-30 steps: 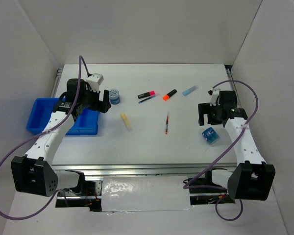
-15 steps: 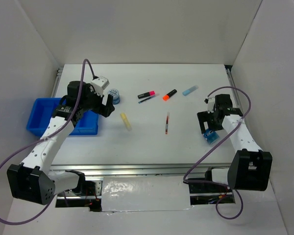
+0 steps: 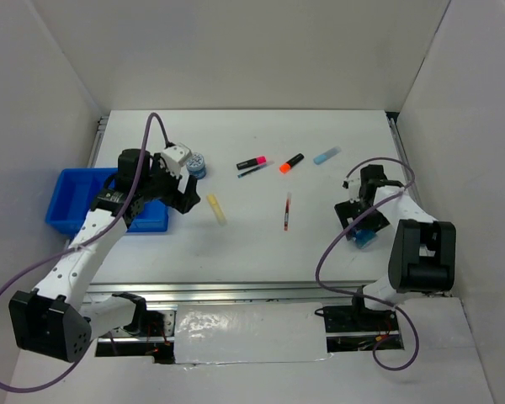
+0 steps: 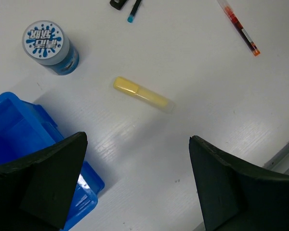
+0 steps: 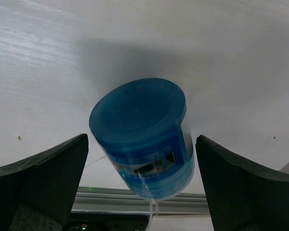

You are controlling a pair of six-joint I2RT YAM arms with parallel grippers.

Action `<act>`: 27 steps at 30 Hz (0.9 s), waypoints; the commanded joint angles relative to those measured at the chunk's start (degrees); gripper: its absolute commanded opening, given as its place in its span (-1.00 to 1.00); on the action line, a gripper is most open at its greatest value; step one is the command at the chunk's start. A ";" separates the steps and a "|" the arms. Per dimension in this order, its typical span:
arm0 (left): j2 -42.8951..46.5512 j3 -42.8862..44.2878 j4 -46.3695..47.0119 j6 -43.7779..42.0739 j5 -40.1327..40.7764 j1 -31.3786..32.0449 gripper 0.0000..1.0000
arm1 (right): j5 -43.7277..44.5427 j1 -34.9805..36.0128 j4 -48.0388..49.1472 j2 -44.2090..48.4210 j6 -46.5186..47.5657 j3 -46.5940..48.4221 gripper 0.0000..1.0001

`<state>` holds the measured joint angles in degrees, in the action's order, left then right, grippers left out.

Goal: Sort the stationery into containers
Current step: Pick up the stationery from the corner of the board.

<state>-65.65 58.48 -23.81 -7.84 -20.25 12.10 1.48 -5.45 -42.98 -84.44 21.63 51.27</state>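
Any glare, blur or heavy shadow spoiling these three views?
Top view: even light, soft shadows, glare only on the shiny strip at the near edge. Left wrist view: sharp; the yellow marker is crisp, the fingers dark and soft. Right wrist view: the blue jar looks slightly soft, with a broad shadow above it in frame.

A blue tray [image 3: 67, 206] sits at the counter's [image 3: 252, 248] left, an upright jar [image 3: 197, 164] near it. A second jar [image 5: 144, 139] lies tipped at right. Scattered between: pink marker [image 3: 252, 162], orange-black marker [image 3: 291, 162], light-blue marker [image 3: 326, 156], yellow marker [image 4: 142, 94], dark pen [image 3: 252, 172], red pen [image 3: 286, 212].
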 commanded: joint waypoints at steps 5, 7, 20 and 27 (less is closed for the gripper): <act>4.91 -5.64 5.79 -5.69 -10.50 0.29 0.97 | 0.37 -0.35 1.85 -5.55 0.70 1.20 0.46; 6.05 -6.79 7.72 -8.50 -12.26 0.38 0.96 | -0.59 -0.35 1.15 -5.82 -0.26 2.69 0.16; 7.64 -10.93 22.40 -39.92 -18.78 11.00 0.78 | -38.63 0.00 -9.04 -4.85 -20.92 12.46 -1.00; 5.71 -15.93 27.50 -68.51 -13.60 31.30 0.69 | -39.09 2.99 -11.16 -5.20 -31.90 10.61 -1.00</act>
<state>-59.18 44.73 -1.91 -58.11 -34.24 37.80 -33.23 -3.97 -50.52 -89.97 -3.57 61.87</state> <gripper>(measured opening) 0.848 0.742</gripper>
